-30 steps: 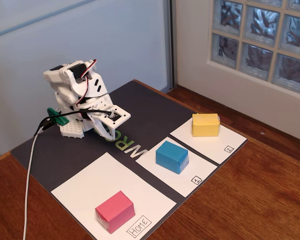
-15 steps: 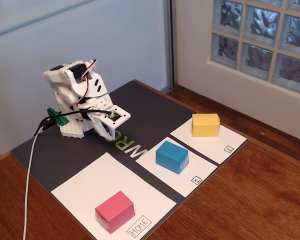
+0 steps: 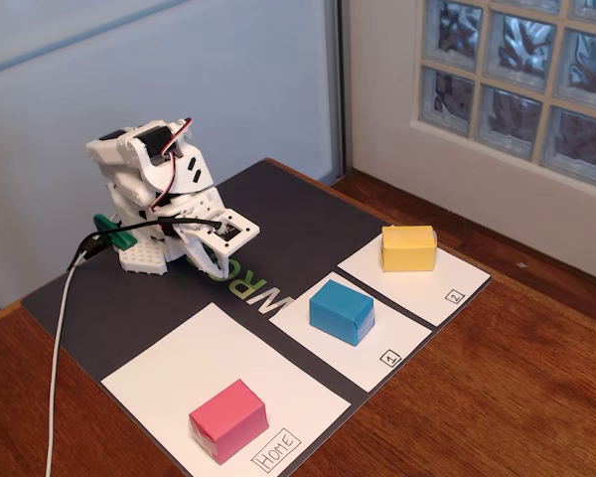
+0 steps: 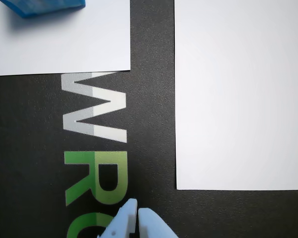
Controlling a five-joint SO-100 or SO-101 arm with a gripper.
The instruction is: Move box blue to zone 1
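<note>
1. Bright blue is sitting right where it should: the box blue (image 3: 342,311) is resting squarely on zone 1 (image 3: 397,338), the white sheet with the boxed "1" in its corner, and nothing is gripping it.
2. Measured from that box, the pink box (image 3: 228,419) is lying toward the near edge on the HOME sheet (image 3: 169,368), and the yellow box (image 3: 408,248) is sitting on the far side on the sheet marked "2" (image 3: 457,283).
3. The arm is folded back, well apart from the blue box, and the fingers (image 4: 137,218) are pressed together on nothing, pointing down over the dark mat (image 3: 278,214).
4. Judging by this, the placing looks done; the thing to get right is staying clear, keeping the arm tucked so nothing nudges the box off its sheet.
5. The fixed view is giving all three boxes, the zone labels and the wooden worktop (image 3: 517,397).
6. The wrist view is offering only a blue corner (image 4: 42,6) at its top edge, but it is showing the closed fingertips plainly.
</note>
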